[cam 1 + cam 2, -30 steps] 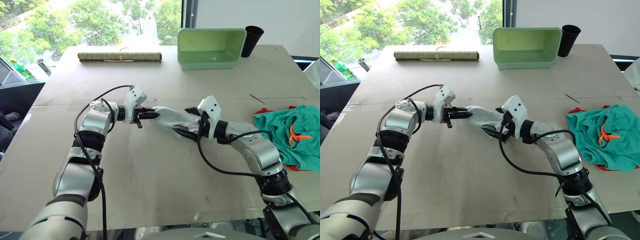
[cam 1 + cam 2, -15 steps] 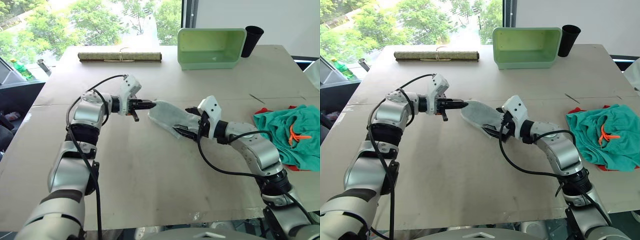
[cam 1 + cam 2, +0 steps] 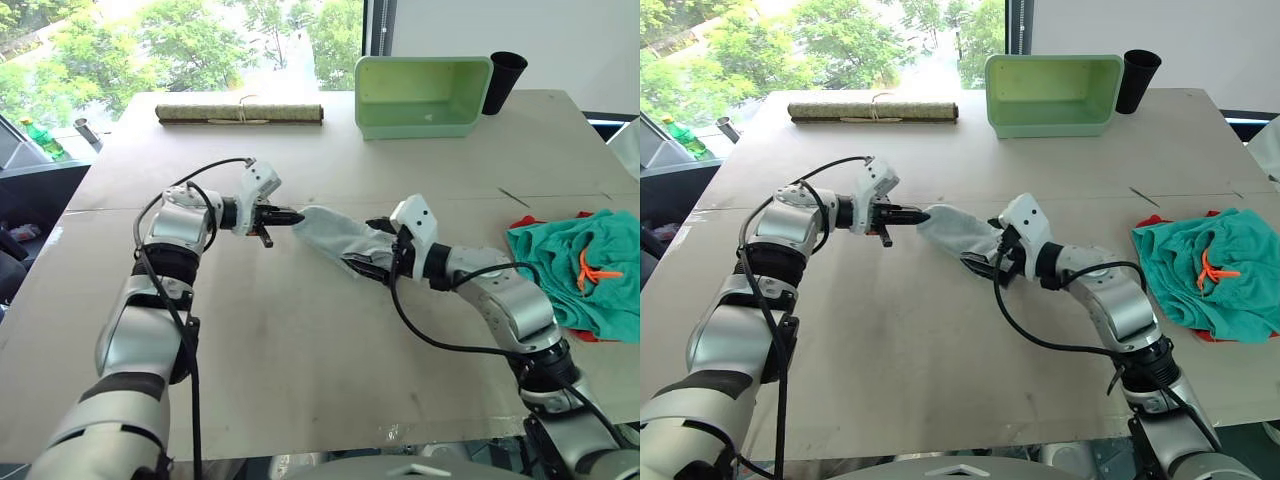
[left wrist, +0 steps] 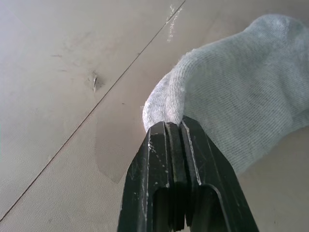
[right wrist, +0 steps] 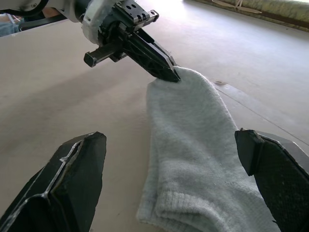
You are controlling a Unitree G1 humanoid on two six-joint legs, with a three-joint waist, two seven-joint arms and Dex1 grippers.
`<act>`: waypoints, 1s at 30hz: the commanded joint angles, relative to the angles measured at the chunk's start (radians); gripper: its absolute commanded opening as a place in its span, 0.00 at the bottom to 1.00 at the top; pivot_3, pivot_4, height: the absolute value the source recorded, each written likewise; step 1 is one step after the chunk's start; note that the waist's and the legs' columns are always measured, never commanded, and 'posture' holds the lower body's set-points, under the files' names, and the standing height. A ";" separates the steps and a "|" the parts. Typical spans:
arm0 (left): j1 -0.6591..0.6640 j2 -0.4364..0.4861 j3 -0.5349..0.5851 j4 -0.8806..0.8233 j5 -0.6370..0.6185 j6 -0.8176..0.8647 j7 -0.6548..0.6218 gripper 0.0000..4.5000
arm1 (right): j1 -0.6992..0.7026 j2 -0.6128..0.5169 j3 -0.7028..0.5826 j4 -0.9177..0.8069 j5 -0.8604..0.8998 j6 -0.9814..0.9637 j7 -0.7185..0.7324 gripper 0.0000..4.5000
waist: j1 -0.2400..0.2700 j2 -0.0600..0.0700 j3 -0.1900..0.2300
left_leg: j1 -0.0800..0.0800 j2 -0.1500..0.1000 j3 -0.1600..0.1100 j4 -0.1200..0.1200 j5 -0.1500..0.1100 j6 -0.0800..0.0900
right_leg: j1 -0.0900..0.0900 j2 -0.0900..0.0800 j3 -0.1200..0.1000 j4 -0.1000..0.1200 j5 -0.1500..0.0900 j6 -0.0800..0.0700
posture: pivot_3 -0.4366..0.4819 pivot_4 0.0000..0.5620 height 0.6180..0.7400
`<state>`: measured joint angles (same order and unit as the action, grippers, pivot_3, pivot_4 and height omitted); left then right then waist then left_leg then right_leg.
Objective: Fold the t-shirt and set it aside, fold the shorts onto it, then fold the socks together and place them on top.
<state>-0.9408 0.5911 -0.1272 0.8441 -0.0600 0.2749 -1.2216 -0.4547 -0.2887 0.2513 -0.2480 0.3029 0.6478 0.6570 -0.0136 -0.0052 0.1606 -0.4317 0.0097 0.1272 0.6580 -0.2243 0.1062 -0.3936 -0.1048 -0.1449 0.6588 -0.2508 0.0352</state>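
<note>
we see the left gripper (image 4: 175,126) pinched tight on the tip of the socks (image 5: 193,140), light grey knit stretched across mid-table. the right gripper (image 5: 174,186) stands wide apart, fingers either side of the cuff end.

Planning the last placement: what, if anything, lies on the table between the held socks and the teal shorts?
Nothing visible. The socks, pinched by the left gripper, sit mid-table; bare table runs to the shorts. Only the right gripper's own arm spans that stretch.
</note>
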 commanded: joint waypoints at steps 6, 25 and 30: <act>-0.074 -0.036 0.001 0.102 0.041 -0.085 0.022 0.03 | -0.040 0.003 -0.048 0.105 -0.022 -0.037 -0.022 1.00 | 0.000 0.000 0.000 | 0.000 0.000 0.000 0.000 0.000 0.000 | 0.000 0.000 0.000 0.000 0.000 0.000 | 0.48 0.27 1.00; -0.075 -0.041 0.012 0.129 0.053 -0.110 0.006 0.03 | 0.066 0.009 -0.233 0.015 0.127 0.251 -0.155 1.00 | 0.001 0.000 0.000 | 0.000 0.000 0.001 0.000 0.000 0.000 | -0.001 0.000 0.001 0.001 0.000 0.000 | 0.48 0.27 1.00; -0.072 -0.042 0.015 0.128 0.052 -0.109 0.004 0.03 | 0.071 -0.077 -0.117 -0.042 0.042 0.124 -0.089 1.00 | 0.000 0.000 0.000 | 0.000 0.001 0.001 0.000 0.000 0.000 | -0.001 0.000 0.001 0.001 0.000 0.000 | 0.48 0.27 1.00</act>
<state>-0.9932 0.5449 -0.1269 0.9741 -0.0029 0.1756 -1.2141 -0.3751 -0.3517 0.1046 -0.2304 0.3740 0.8528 0.5413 -0.0139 -0.0055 0.1605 -0.4320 0.0102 0.1284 0.6578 -0.2244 0.1063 -0.3953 -0.1050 -0.1438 0.6595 -0.2507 0.0351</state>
